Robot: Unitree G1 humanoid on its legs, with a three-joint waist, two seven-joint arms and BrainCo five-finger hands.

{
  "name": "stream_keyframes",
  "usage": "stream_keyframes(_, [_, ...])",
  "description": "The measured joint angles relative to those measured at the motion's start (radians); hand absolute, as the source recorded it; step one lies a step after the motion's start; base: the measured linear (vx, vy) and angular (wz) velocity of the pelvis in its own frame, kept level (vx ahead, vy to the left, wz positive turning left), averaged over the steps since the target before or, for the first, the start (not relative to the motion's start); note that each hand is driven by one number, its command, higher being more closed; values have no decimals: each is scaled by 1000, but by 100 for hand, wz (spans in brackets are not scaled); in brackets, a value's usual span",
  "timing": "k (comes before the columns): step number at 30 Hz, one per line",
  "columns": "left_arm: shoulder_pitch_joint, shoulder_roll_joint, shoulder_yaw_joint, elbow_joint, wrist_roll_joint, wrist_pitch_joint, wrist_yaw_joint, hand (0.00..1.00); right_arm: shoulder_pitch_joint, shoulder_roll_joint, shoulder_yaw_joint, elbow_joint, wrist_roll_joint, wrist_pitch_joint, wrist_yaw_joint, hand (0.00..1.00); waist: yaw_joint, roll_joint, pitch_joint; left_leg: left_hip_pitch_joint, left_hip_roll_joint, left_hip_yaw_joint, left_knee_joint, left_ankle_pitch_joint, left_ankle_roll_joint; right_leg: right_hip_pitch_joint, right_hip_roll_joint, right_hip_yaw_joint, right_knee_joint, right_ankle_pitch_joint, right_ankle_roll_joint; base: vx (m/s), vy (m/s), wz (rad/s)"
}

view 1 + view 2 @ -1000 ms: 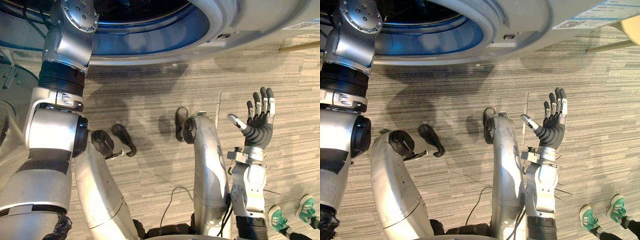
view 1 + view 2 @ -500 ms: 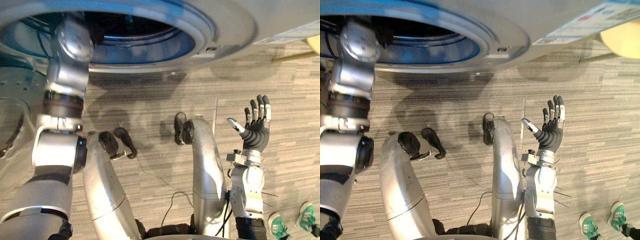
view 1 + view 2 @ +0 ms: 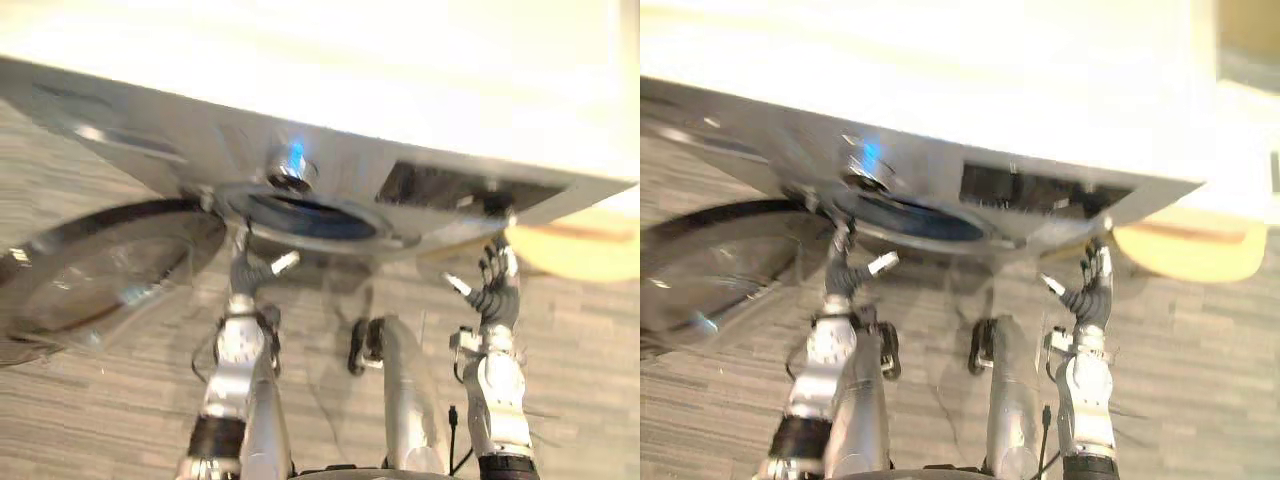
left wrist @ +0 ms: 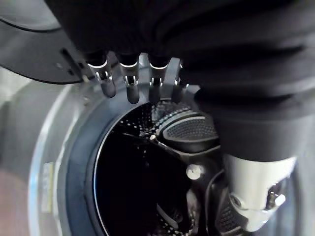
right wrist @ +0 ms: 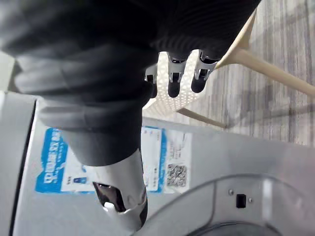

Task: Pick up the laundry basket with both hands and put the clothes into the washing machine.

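Ahead, washing machine (image 3: 330,110), door (image 3: 100,265) open leftward, pale chair (image 3: 585,250) beside right hand (image 3: 497,293).

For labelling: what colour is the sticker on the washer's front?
The sticker is blue and white; the right wrist view shows it best.

The washer (image 3: 150,150) is shining smooth and silvery, its door (image 3: 100,260) is gleaming with a chrome-like ring, and the drum (image 4: 184,130) is showing dimpled, perforated metal. The floor (image 3: 580,350) is looking matt and streaky-grained. The chair (image 5: 266,68) is showing pale smooth wood and the label (image 5: 162,157) glossy paper.
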Motion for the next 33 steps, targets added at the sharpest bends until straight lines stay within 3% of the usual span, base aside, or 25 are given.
stream_keyframes(4, [145,-2,-3,155,-141,-36,-57,0,45,-8,3,183,0,32,-1,0,25,9,-97,229,-28,22,-242,78,0,234,-8,-51,-212,45,17,225,-19,32])
stream_keyframes(9, [199,18,5,390,-146,-35,-104,0,46,-45,1,375,-1,50,2,0,23,31,-184,413,-54,44,-496,171,3,414,4,-86,-450,132,42,135,34,10])
stream_keyframes(11, [199,20,5,502,-143,-35,-112,0,15,-77,3,497,-5,59,4,0,23,51,-221,498,-55,67,-637,230,9,493,38,-81,-623,217,53,133,80,-24])
stream_keyframes(14, [200,35,30,559,-142,-35,-123,0,-28,-92,4,567,-41,78,6,0,25,66,-232,596,-58,125,-792,296,16,575,75,-41,-822,332,65,102,102,-49])
stream_keyframes(16, [195,50,44,567,-142,-35,-119,0,-48,-91,11,567,-48,84,16,0,25,69,-231,614,-67,163,-830,313,27,575,79,-6,-868,369,72,16,83,-61])
stream_keyframes(19, [153,83,49,573,-142,-35,-118,0,-64,-90,47,573,-67,96,18,0,22,66,-228,606,-86,177,-786,323,43,547,69,6,-819,404,81,-52,88,-30])
stream_keyframes(20, [141,82,74,570,-142,-43,-117,0,-65,-83,55,574,-69,96,18,0,26,69,-227,604,-73,175,-788,336,65,561,71,9,-808,410,99,-89,51,-3])
stream_keyframes(21, [139,85,87,567,-142,-50,-111,0,-70,-79,66,573,-69,96,17,0,18,67,-224,619,-76,167,-792,335,71,529,46,7,-646,330,88,-73,35,13])
stream_keyframes(22, [139,87,86,560,-142,-52,-108,0,-68,-77,70,574,-69,96,17,0,16,58,-225,621,-84,165,-792,334,72,517,34,4,-566,298,95,-53,4,50])
stream_keyframes(23, [140,111,91,546,-142,-52,-100,0,-65,-68,74,575,-71,96,18,0,21,26,-219,615,-112,148,-766,332,72,519,3,8,-473,263,121,-70,-6,30])
stream_keyframes(24, [143,107,113,538,-142,-51,-98,0,-74,-74,81,575,-73,96,18,0,43,19,-218,594,-118,150,-745,332,72,530,20,11,-524,257,126,-112,-16,8])
stream_keyframes(25, [152,105,115,535,-142,-50,-96,0,-86,-76,84,572,-74,94,17,0,53,26,-220,584,-111,151,-745,333,73,542,33,12,-580,258,125,-212,-44,-35])
stream_keyframes(26, [161,99,114,531,-142,-50,-84,0,-122,-80,86,569,-74,93,7,0,59,40,-219,539,-104,150,-749,333,72,582,60,18,-742,258,104,-204,-40,-20])
stream_keyframes(28, [146,64,109,527,-142,-51,-78,0,-158,-99,83,568,-65,93,-4,0,56,81,-188,486,-84,121,-757,375,66,593,90,5,-857,334,65,-255,-36,10])
stream_keyframes(29, [141,48,109,527,-142,-51,-77,0,-160,-103,83,568,-58,93,-4,0,63,95,-177,479,-84,113,-767,384,61,591,96,3,-881,356,59,-287,8,12])
stream_keyframes(33, [159,33,78,499,-143,-50,-57,0,-128,-102,84,552,-57,95,-8,0,68,104,-163,497,-87,89,-849,428,8,572,87,-24,-852,362,46,-248,-12,20])
